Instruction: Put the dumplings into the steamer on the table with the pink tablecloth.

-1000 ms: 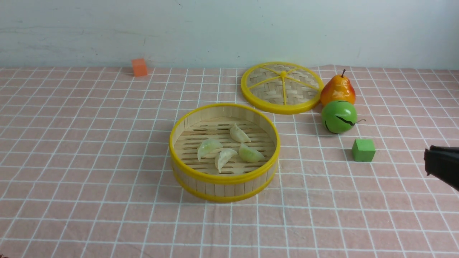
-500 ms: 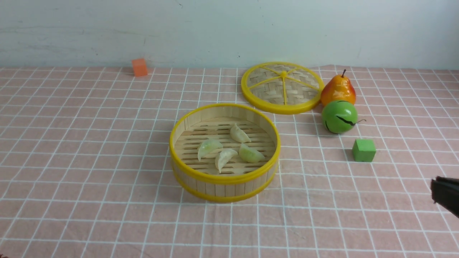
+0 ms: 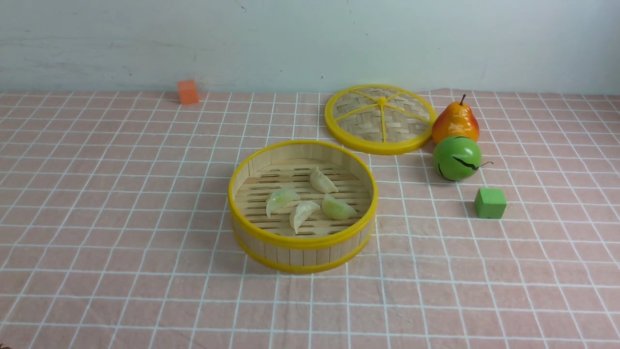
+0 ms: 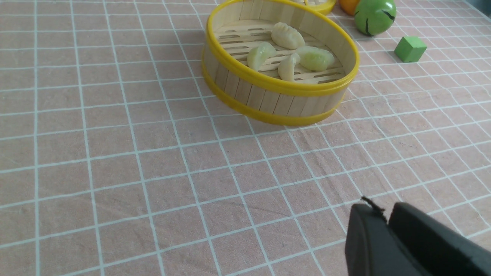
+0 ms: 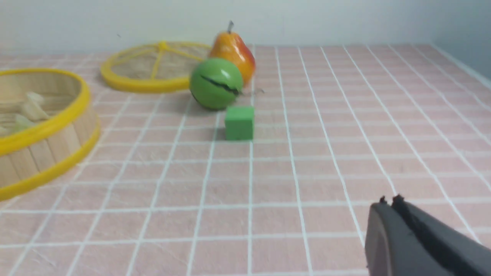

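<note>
Steamer (image 3: 302,245): a round bamboo basket with yellow rims, standing upright near the middle of the table, open at the top.
Dumplings (image 3: 302,199): four pale yellow-green crescents, all lying on the slatted floor inside the steamer, close together; the two nearest the front appear to touch.
Tablecloth (image 3: 121,194): pink cloth with a white grid, slightly wrinkled, covering the whole table.
Lid (image 3: 380,118): a flat woven disc with yellow rim and spokes, lying behind and to the right of the steamer, apart from it.
Fruit: an orange-red pear (image 3: 456,121) just beside the lid, and a green ball-shaped fruit (image 3: 457,158) touching the pear in front.
Cubes: a green cube (image 3: 490,203) in front of the green fruit; an orange cube (image 3: 188,91) at the far left by the wall.
Left gripper (image 4: 388,218): seen only in its wrist view, high over bare cloth, well apart from the steamer; fingers together, holding nothing.
Right gripper (image 5: 390,203): seen only in its wrist view, over bare cloth, well apart from the green cube; fingers pressed together, empty.
</note>
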Controlling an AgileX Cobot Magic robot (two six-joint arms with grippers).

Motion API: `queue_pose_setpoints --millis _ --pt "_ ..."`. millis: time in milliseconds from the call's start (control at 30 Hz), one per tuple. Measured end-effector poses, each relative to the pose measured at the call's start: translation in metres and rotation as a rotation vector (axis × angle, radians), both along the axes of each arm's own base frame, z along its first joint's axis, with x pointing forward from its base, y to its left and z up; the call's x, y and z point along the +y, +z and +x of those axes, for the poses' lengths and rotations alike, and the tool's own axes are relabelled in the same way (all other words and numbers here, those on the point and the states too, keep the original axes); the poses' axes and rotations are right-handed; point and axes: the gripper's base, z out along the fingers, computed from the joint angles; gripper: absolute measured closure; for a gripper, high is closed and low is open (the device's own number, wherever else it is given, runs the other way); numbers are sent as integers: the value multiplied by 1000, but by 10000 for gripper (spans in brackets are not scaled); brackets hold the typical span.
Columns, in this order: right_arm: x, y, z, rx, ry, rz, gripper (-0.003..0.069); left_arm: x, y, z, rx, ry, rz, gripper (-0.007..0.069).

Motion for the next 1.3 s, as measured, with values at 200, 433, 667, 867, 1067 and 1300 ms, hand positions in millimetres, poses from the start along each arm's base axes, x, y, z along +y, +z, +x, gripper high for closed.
queue_pose_setpoints --millis 200,433,667,867,1067,1300 --pt "-1 -11 -1 79 -17 31 662 0 0 0 0 0 0 549" --pt "1 -12 -2 119 14 28 662 0 0 0 0 0 0 541" --pt "1 -12 -3 124 15 31 659 0 0 0 0 0 0 533" --pt "1 -12 -3 123 15 31 655 0 0 0 0 0 0 529" --pt "1 -12 -3 123 15 31 649 0 0 0 0 0 0 519" --pt "1 -12 -3 124 15 31 648 0 0 0 0 0 0 514"
